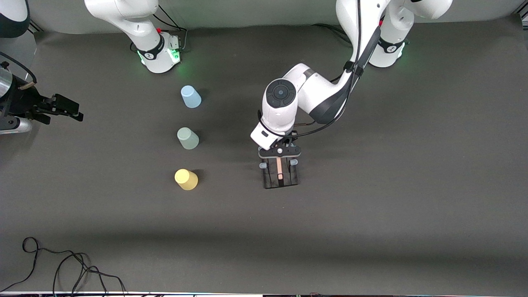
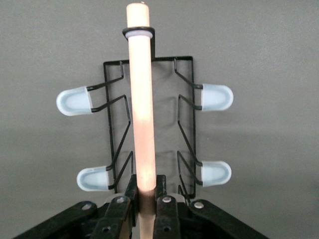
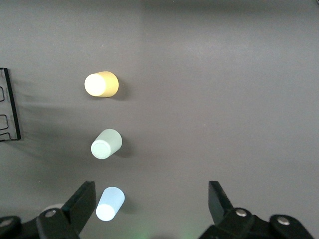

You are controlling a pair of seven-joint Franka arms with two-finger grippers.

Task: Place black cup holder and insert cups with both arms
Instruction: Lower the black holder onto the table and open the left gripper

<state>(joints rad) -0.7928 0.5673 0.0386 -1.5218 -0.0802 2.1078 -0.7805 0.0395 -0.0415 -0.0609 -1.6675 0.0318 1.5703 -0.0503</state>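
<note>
Black cup holder (image 2: 149, 124) pegs (image 2: 75, 101): wrist and front views.

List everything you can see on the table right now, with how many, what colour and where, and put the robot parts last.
cup holder: one, black wire with a wooden rod and pale pegs, mid-table, toward the left arm's end from the cups
blue cup: one, light blue, upside down, farthest from the front camera
grey-green cup: one, upside down, middle of the row
yellow cup: one, upside down, nearest the front camera
cable: one, black, at the table's near edge
left gripper: jaws shut on the wooden rod
right gripper: jaws open, waiting high up, off to the side of the cups
</note>
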